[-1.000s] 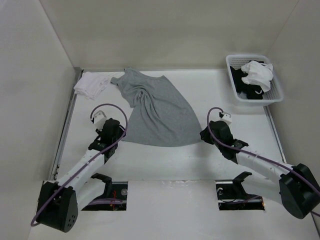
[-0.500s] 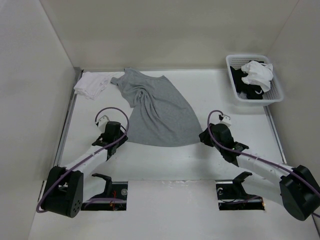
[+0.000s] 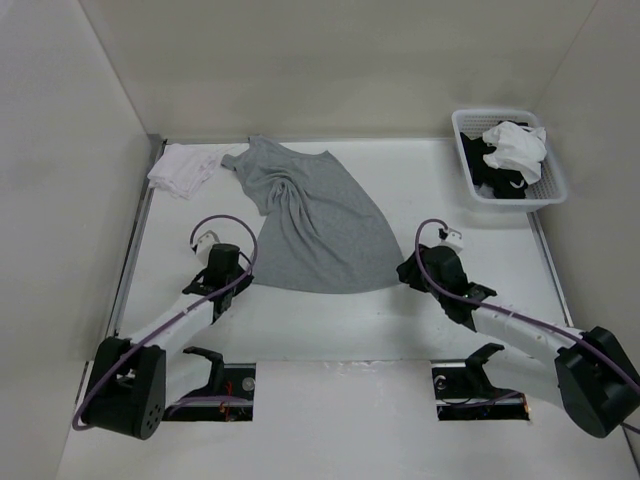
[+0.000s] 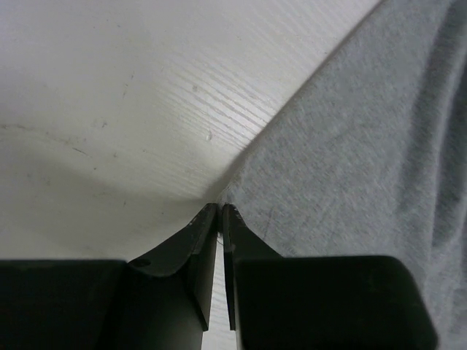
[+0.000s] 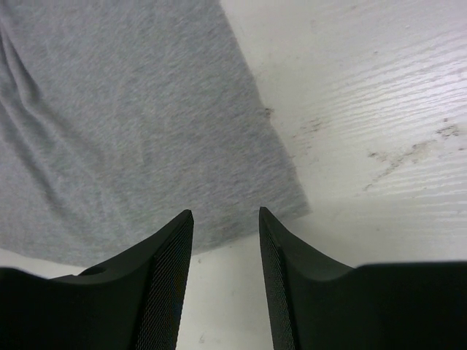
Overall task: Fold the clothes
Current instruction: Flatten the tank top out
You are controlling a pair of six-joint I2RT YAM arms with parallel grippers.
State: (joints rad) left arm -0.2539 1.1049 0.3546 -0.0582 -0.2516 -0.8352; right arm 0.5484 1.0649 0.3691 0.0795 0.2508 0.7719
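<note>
The grey top (image 3: 315, 225) lies spread on the worktop (image 3: 440, 190), straps toward the far left and hem toward the arms. The left claw (image 4: 220, 211) is nearly closed at the hem's near-left corner; whether it pinches cloth is unclear. The right claw (image 5: 226, 215) is spread over the near-right corner.

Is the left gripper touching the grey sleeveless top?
Touching. The left wrist view shows the left gripper nearly closed at the hem corner of the grey sleeveless top.
</note>
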